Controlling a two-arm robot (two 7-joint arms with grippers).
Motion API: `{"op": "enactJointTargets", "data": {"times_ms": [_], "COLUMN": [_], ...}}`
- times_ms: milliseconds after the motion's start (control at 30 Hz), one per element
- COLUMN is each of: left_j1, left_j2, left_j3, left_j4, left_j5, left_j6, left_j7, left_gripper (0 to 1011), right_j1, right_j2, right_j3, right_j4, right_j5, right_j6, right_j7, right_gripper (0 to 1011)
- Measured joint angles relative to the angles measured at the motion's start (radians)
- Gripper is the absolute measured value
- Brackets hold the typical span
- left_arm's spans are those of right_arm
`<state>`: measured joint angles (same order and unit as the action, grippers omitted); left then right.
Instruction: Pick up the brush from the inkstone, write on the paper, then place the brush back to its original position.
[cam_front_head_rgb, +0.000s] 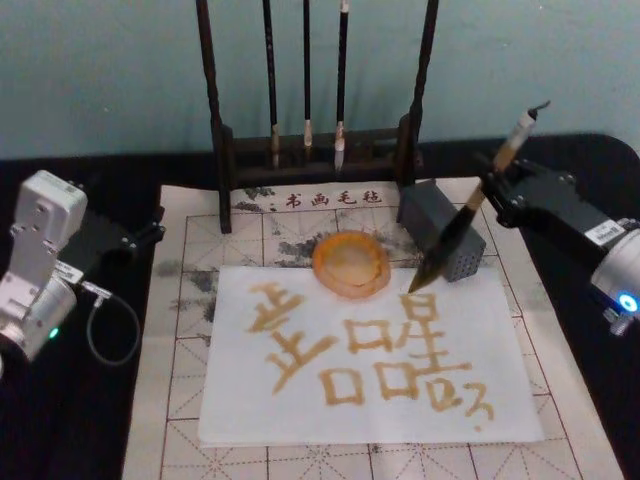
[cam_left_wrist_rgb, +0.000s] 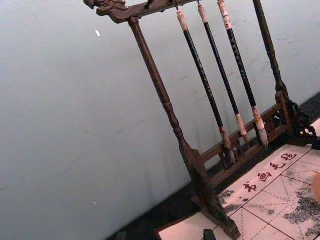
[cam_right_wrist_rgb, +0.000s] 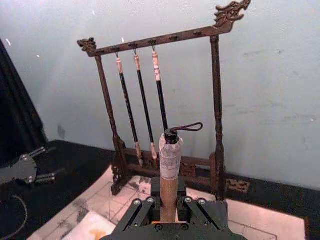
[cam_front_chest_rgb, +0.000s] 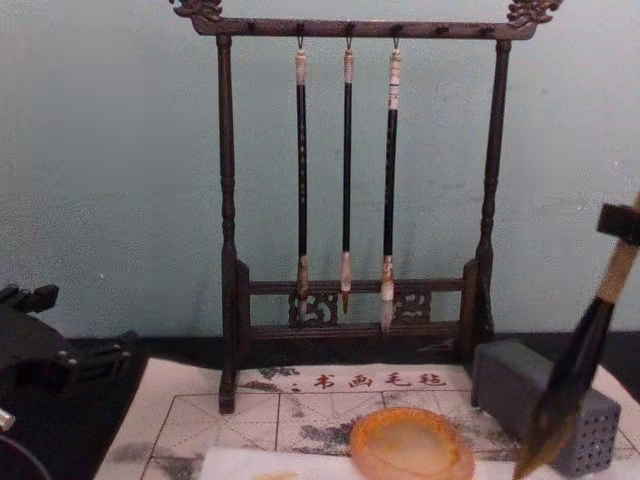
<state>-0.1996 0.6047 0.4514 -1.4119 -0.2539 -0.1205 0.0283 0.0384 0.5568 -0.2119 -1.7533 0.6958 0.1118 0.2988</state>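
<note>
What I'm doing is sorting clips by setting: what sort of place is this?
Probably a calligraphy desk set against a plain wall: a wooden rack of hanging brushes, a gridded felt mat under paper covered in painted characters, and the right gripper holding the brush near the inkstone.

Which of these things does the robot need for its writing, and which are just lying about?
Needed: the brush, held in the right gripper; the paper; the inkstone.
Lying about: the rack with three thin brushes; the grey block; the left gripper, idle at left.
</note>
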Motion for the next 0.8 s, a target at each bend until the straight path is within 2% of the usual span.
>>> {"op": "enactJointTargets", "data": {"times_ms": [133, 467, 633, 800], "left_j1": [0.0, 0.0, 0.0, 0.0], "left_j2": [0.0, 0.0, 0.0, 0.0], "left_j3": [0.0, 0.0, 0.0, 0.0], "left_j4": [0.0, 0.0, 0.0, 0.0], "left_j5": [0.0, 0.0, 0.0, 0.0], "left_j6": [0.0, 0.0, 0.0, 0.0], "left_j7": [0.0, 0.0, 0.0, 0.0], "left_gripper": [1001, 1001, 1001, 1001], "right_j1": [-0.035, -0.097, -0.119, -0.119], "right_j2": [0.022, 0.044, 0.047, 0.038], "right_j3": [0.019, 0.058, 0.071, 0.074], "right_j4": [-0.021, -0.057, -0.071, -0.07], "right_j5": [-0.005, -0.011, -0.011, -0.011], "right_j6": [-0.007, -0.017, -0.022, -0.022], "right_j7": [0.005, 0.004, 0.005, 0.002], "right_gripper": [198, 198, 198, 198]}}
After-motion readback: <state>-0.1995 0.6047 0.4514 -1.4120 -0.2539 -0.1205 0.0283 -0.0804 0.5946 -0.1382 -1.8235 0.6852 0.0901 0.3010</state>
